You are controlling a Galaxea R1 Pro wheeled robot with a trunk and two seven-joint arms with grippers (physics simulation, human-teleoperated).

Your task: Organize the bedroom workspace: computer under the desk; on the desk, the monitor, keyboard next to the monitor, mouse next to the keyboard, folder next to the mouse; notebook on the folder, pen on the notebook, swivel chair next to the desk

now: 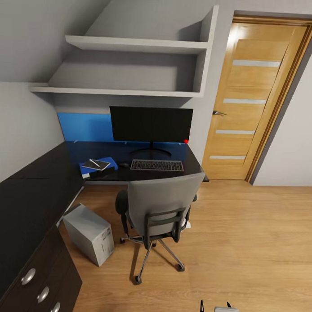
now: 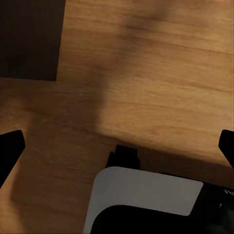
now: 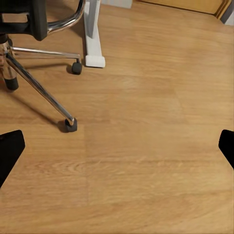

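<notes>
The desk (image 1: 33, 187) is seen running up the left edge of the head view and turning across the middle, its three-knob drawer unit (image 1: 43, 287) cut off at the lower left corner. The computer (image 1: 89, 233) stands on the wooden floor (image 1: 242, 249) just beside the desk's front edge, at lower left, not fully beneath the top. On the desk at centre left the folder (image 1: 86, 169) lies with the notebook (image 1: 95, 165) stacked on it and the pen (image 1: 95, 163) on top. Just right of it the mouse (image 1: 124, 165) is hard to make out against the black top, then the keyboard (image 1: 157, 165), with the monitor (image 1: 151, 125) behind it. The swivel chair (image 1: 161, 208) is set at the centre, its back close to the desk's front edge; the seat is hidden by the backrest. To the right, open floor reaches to a closed wooden door (image 1: 250, 96).

In the left wrist view the left gripper (image 2: 117, 151) hangs over bare floor, jaws spread wide, its fingertips (image 2: 9, 148) at the frame's sides and holding nothing. In the right wrist view the right gripper (image 3: 117, 151) is likewise wide apart and holding nothing, over floor, with the chair's chrome base in the upper left and a white desk leg (image 3: 92, 34) beside it.
</notes>
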